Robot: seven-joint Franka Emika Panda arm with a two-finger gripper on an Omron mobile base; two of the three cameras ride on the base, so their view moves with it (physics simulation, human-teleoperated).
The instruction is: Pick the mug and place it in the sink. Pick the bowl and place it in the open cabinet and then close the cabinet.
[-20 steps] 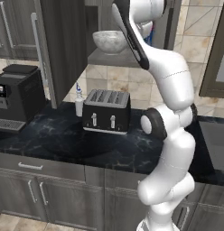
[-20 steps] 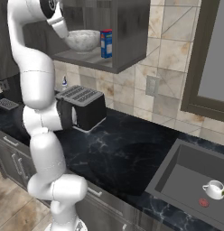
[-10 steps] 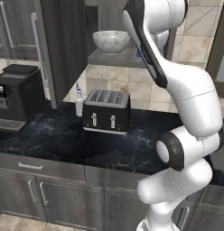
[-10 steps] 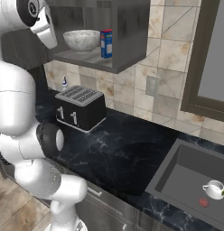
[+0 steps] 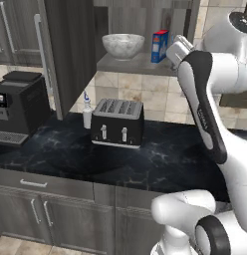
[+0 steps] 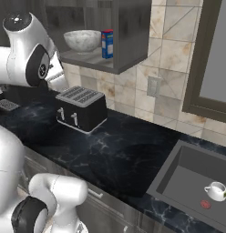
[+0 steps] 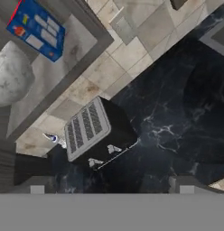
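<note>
1. Right base view shows the mug already lying in the sink, near the red drain mark, and the bowl resting on the shelf of the open cabinet, just beside a blue box.
2. What remains, by my judgement, is the cabinet door, which stands swung out to the left of the shelf in the left base view. It looks stiff and rigid, a hinged panel that should swing freely; pushing on its outer edge or hooking the slim bar handle seems the sound place to take hold.
3. The bowl looks hard, smooth and breakable, so the door should close without knocking it.
4. The fingers are spread wide and pinch nothing; they hover over the dark bench above the toaster.
5. Count: one mug, one bowl, one sink, one blue box, one toaster, one coffee machine, one small bottle.
</note>
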